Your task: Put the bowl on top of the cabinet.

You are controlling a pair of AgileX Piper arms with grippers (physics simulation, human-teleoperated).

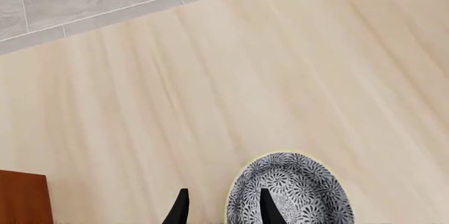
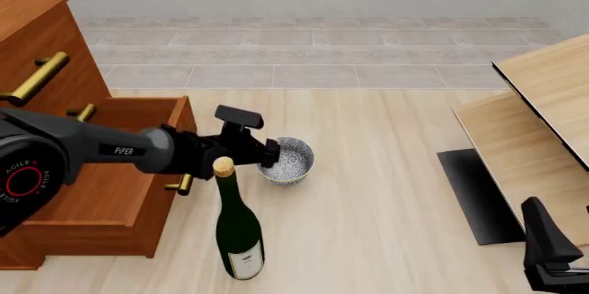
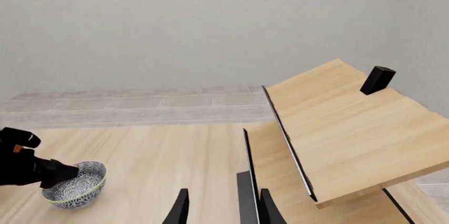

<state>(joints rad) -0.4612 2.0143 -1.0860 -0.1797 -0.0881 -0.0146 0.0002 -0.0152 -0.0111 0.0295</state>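
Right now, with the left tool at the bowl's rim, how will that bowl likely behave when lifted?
The bowl looks rigid, so probably stiff, and brittle if dropped. Held by one wall in the left tool, it may tilt. Its rounded, smooth-looking sides could slip.

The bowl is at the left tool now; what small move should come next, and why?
Probably close the left tool on the rim of the bowl. The left wrist view shows one finger inside the bowl and the other outside, with a gap between, so the rim seems straddled but not yet pinched. The bowl stands on the table, beside the cabinet.
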